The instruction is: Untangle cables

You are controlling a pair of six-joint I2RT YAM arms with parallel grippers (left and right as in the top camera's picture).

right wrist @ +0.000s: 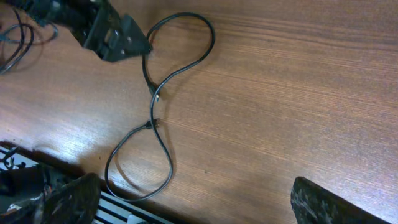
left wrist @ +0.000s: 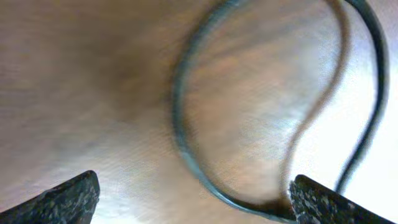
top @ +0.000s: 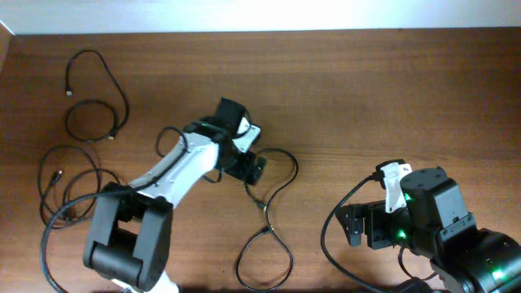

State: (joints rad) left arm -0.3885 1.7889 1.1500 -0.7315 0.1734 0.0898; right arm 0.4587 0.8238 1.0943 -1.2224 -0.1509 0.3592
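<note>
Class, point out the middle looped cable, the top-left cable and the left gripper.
middle looped cable (right wrist: 213,38), right wrist view, right edge of its upper loop.
top-left cable (top: 69,92), overhead view, its free end.
left gripper (left wrist: 196,202), left wrist view, midway between its fingers.

Count on inspection: one counter (top: 407,89), three cables (top: 266,216), two arms (top: 175,175), and two grippers, namely the left gripper (top: 254,167) and the right gripper (top: 356,228).
</note>
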